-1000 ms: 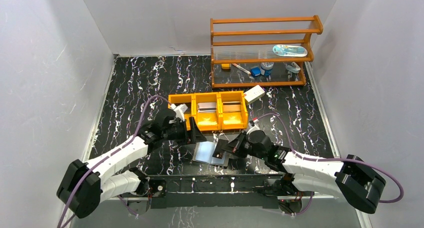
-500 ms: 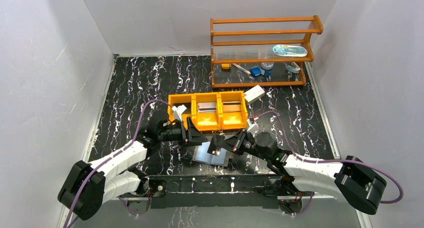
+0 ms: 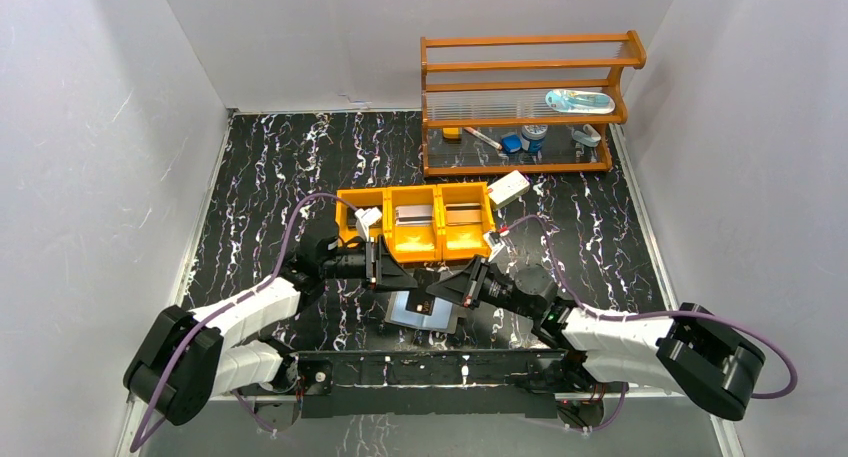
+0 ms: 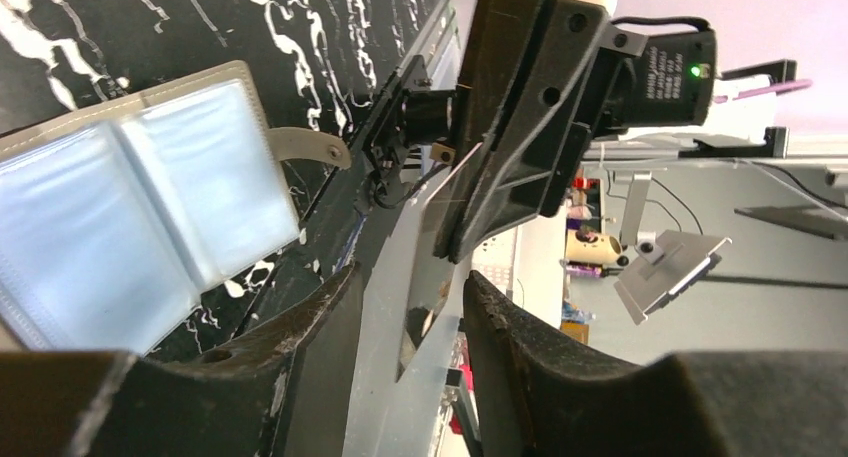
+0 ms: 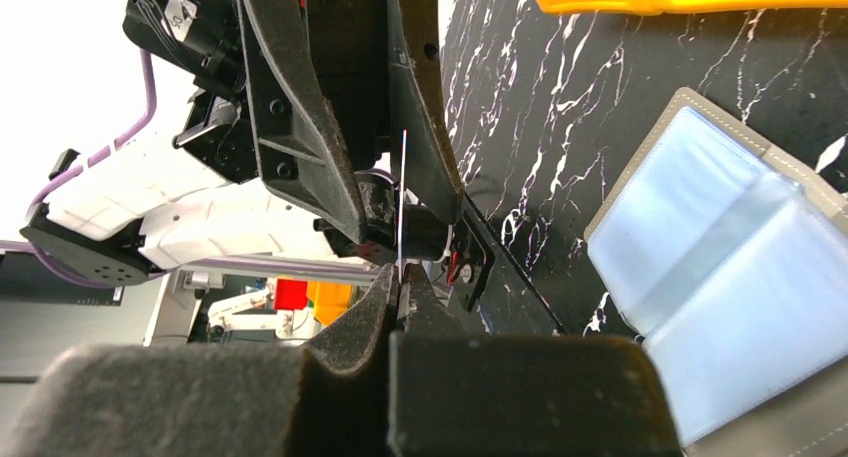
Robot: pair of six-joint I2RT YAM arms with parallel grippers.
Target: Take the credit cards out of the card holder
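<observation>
Right gripper [image 5: 400,282] is clamped tight on one credit card [image 4: 410,267], which is held on edge and up off the counter [image 3: 280,177]. In the right wrist view the card is just a thin upright line. Left gripper [image 4: 412,322] meets it head-on, jaws about half spread and astride the card's free end. There is a gap on one side; cannot tell if the other finger touches.

Card holder [image 4: 130,217] lies open and flat, pale blue faces up, under and just in front of the two grippers and clear of the held card. It sits close to the counter's near edge by the black base rail, so there is little room on that side. A small tab sticks out from the middle of one of its edges.

Orange tray [image 3: 352,199] is just behind the grippers, tight at the back. A silvery card [image 3: 415,215] is in its middle compartment and a brownish card [image 3: 462,215] in its right one. White box [image 3: 508,189] is just beside the tray's far right corner. Wooden rack [image 3: 525,67] stands at the far right by the wall.

Bare counter runs left of the tray and along the far left, with white walls on both sides.
</observation>
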